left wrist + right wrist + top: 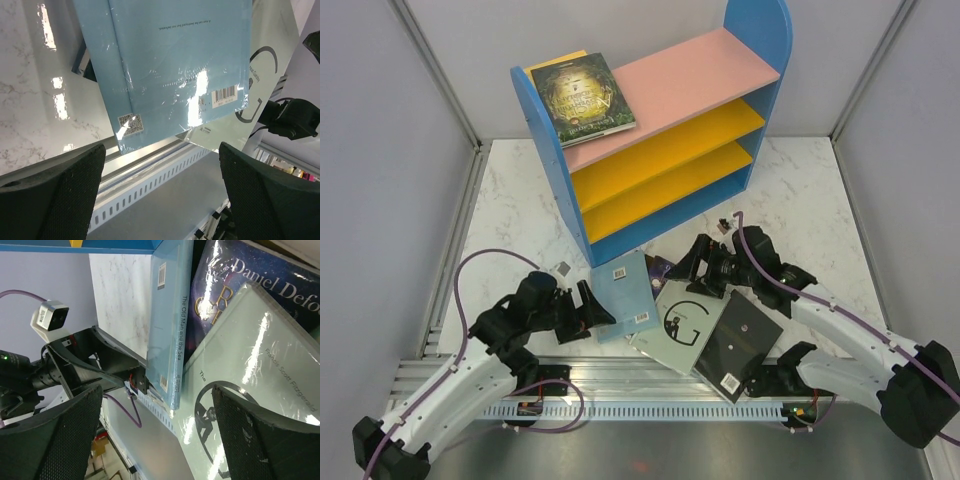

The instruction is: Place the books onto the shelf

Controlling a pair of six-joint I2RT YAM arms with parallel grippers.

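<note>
Gaping wide and gripping nothing with the left gripper (161, 148), facing the light blue book (175, 65); likewise with the right gripper (156, 390) over the grey book (260, 365). Counting four books (740, 345) lying on the table (520, 200), two lying atop the shelf (680, 80).

Yellow boards (665, 150) of shelf (770, 40) seen open at front. Left end of pink top board (695, 75) taken up by green book (585, 98). Shelf front crowded by book pile (695, 320) on tabletop (520, 215).
</note>
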